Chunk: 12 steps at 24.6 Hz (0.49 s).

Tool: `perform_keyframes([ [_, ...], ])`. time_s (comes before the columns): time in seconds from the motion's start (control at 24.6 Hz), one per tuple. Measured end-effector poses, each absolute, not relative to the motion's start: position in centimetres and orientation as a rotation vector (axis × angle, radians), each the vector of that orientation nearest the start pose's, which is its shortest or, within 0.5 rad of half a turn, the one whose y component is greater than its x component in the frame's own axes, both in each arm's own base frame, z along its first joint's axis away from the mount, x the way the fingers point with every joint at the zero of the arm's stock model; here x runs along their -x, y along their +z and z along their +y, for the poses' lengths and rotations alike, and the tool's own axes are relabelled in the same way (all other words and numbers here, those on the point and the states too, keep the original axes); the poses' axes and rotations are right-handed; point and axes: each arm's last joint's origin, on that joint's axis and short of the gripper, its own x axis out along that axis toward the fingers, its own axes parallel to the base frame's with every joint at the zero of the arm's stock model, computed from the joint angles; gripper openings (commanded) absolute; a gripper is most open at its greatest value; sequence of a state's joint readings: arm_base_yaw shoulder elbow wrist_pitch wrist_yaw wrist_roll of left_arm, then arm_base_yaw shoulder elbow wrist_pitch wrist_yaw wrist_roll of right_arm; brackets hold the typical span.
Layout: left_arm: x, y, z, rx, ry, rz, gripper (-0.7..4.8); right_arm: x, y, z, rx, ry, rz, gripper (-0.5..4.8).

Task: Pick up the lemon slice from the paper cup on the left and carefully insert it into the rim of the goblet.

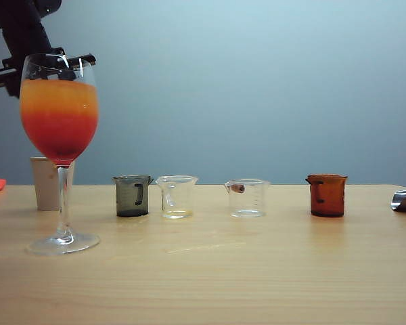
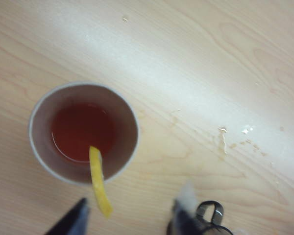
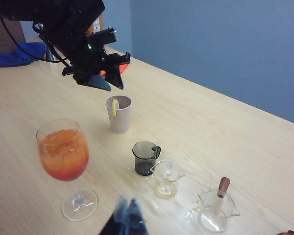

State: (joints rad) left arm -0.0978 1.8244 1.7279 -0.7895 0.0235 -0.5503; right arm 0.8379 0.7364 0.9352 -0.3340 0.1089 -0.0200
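Lemon slice stands on edge, leaning on the paper cup rim. Left tool spread above; right tool pressed together. Wooden tabletop.

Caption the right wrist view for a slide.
Left pincer open above the paper cup holding the lemon slice; goblet nearby.

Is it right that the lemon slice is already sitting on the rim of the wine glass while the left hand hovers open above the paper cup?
Not quite. The lemon slice sits on the paper cup's rim, not the wine glass, as the left wrist view shows. The left hand does hover open above the cup.
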Motion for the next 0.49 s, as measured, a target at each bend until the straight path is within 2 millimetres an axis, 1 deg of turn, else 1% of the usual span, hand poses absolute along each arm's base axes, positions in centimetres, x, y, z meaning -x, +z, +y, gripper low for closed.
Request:
perform_keyframes([
  [0.16,-39.67,31.98,-3.95,0.467,0.125,0.884,2.23,-10.16,37.50,10.82,0.082,0.730,0.116,-0.02],
  [0.24,-39.72,32.03,-3.95,0.471,0.124,0.878,2.03,-10.16,37.50,10.82,0.082,0.730,0.116,-0.02],
  [0.32,-39.73,32.10,-3.94,0.485,0.135,0.877,1.99,-10.16,37.50,10.82,0.082,0.729,0.116,-0.02],
  [0.49,-39.71,32.78,-3.80,0.462,0.190,0.861,1.97,-10.15,37.50,10.83,0.082,0.733,0.116,-0.02],
])
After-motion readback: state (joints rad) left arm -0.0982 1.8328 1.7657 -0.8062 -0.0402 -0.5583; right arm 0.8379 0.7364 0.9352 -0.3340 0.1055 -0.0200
